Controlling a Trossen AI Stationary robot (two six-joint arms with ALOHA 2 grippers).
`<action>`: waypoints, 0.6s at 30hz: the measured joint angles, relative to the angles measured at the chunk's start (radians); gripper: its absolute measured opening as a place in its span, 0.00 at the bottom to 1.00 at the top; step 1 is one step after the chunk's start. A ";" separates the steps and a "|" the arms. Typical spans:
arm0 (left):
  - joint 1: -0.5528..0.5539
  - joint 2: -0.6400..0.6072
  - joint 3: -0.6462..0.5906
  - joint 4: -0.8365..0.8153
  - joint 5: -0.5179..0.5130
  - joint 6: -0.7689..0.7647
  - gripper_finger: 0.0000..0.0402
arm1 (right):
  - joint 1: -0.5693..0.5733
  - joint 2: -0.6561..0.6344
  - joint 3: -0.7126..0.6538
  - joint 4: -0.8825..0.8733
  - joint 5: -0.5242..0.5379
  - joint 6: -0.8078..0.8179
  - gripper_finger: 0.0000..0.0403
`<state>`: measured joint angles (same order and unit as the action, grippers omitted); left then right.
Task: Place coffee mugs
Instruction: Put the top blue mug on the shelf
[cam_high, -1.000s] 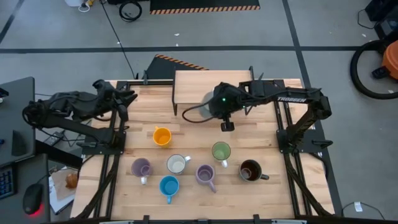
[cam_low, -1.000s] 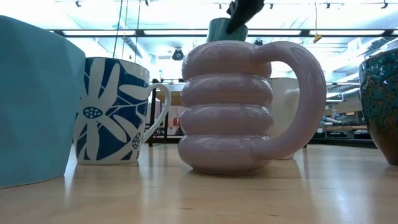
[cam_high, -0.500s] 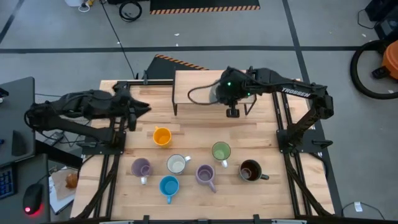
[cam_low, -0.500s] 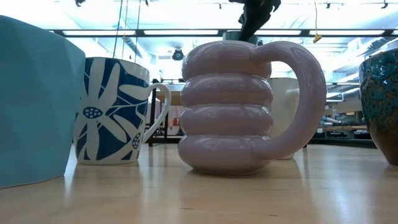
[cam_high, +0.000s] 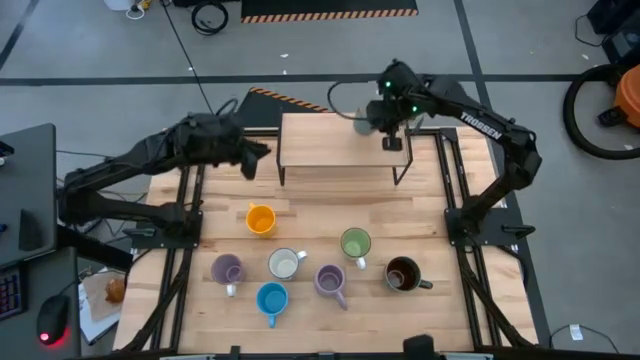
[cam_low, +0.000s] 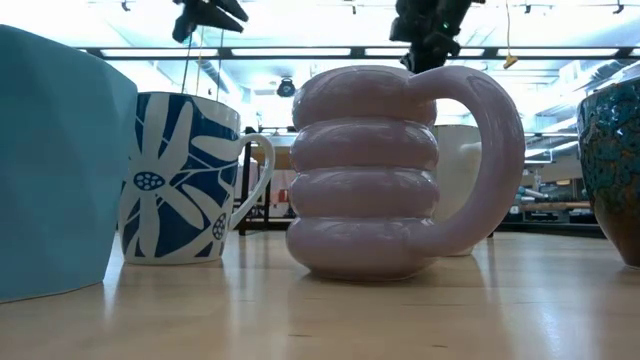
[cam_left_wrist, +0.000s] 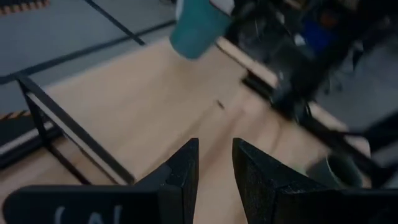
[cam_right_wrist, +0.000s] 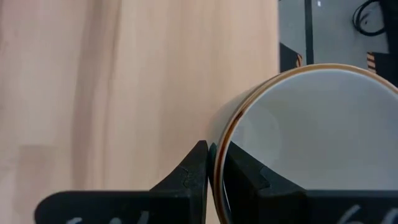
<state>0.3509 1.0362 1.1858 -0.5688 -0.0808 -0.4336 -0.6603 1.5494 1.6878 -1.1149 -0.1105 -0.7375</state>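
Teal mug (cam_right_wrist: 311, 143) pinched at rim by right pincer (cam_right_wrist: 212, 163).

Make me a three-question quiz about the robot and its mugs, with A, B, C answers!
1. Where is the mug that the right gripper holds?
A. over the raised shelf at the back
B. beside the orange mug
C. on the floor

2. How many mugs stand on the table in front of the shelf?
A. four
B. seven
C. ten

3. What is the right gripper doing?
A. hanging wide open
B. pinching a mug's rim
C. lying on the table

Answers:
1 A, the high view shows the mug above the shelf's back edge.
2 B, seven show from above.
3 B, the right wrist view shows fingers shut on the rim.
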 joint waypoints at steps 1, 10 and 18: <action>0.024 0.010 0.000 0.029 0.007 0.001 0.26 | -0.022 0.000 0.000 0.003 -0.015 -0.026 0.11; 0.186 0.101 0.000 0.215 0.133 -0.048 0.25 | -0.139 0.001 0.000 0.035 -0.120 -0.084 0.11; 0.220 0.143 0.000 0.234 0.241 -0.074 0.25 | -0.142 0.002 0.000 0.021 -0.129 -0.108 0.11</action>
<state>0.5709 1.1790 1.1858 -0.3344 0.1601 -0.5079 -0.8024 1.5513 1.6878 -1.0942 -0.2394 -0.8456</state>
